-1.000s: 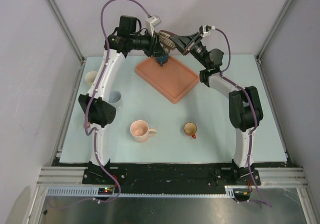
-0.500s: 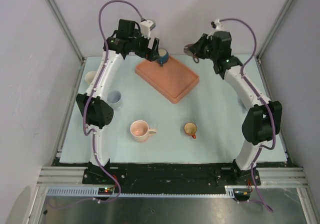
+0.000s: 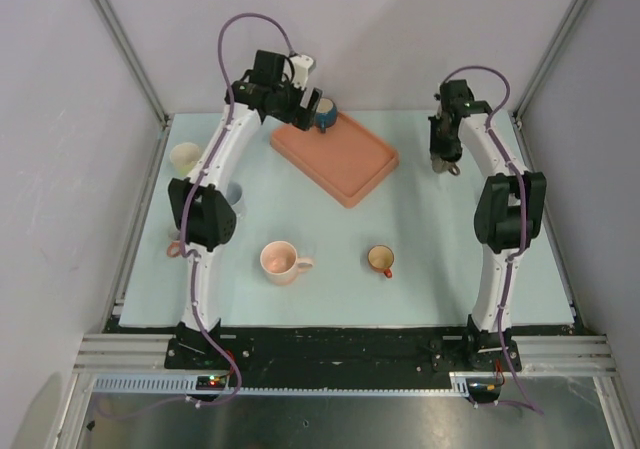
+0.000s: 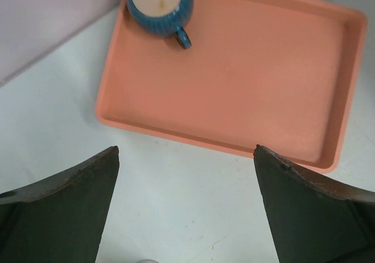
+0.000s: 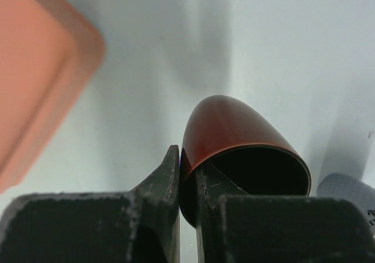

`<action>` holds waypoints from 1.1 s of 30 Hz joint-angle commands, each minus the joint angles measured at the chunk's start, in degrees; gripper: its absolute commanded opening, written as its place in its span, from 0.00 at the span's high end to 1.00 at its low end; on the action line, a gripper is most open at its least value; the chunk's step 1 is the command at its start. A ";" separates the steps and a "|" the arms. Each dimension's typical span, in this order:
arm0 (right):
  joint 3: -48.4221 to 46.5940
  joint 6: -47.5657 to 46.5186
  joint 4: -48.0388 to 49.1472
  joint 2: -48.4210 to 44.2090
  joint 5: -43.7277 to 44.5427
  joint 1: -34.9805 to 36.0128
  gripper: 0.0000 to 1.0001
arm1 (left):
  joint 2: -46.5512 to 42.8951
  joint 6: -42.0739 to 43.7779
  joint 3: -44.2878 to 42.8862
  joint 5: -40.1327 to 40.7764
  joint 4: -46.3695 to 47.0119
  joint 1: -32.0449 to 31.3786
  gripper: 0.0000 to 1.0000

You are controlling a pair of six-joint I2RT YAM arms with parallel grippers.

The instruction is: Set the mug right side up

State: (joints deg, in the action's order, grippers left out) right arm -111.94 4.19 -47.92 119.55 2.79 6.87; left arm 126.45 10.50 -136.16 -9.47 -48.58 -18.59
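The mug (image 5: 234, 128), clamped by its rim wall in the right gripper (image 5: 186, 168) over the table (image 3: 420, 234) at 3 o'clock of the tray (image 3: 340, 159), should be lowered level, base first, before release, the left gripper (image 4: 186, 152) being empty and on the move with fingers apart

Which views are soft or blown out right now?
Right wrist: the glossy dark-red mug is fairly sharp with a broad soft sheen, while the orange rectangular tray corner is soft. Left wrist: teal ribbed mug and tray crisp; fingers of the left gripper dark, underexposed. Top external: even light, soft shadows, no glare.
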 commanded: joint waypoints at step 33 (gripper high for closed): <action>10.99 1.22 -2.04 -7.42 4.71 -4.19 0.28 | 21.66 24.10 -0.69 18.85 47.36 -6.33 0.06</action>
State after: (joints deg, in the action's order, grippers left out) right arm -102.08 5.85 -50.50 117.16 5.67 2.37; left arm 149.18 19.33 -139.92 7.44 -12.19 -24.64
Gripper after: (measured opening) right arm 0.712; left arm 0.861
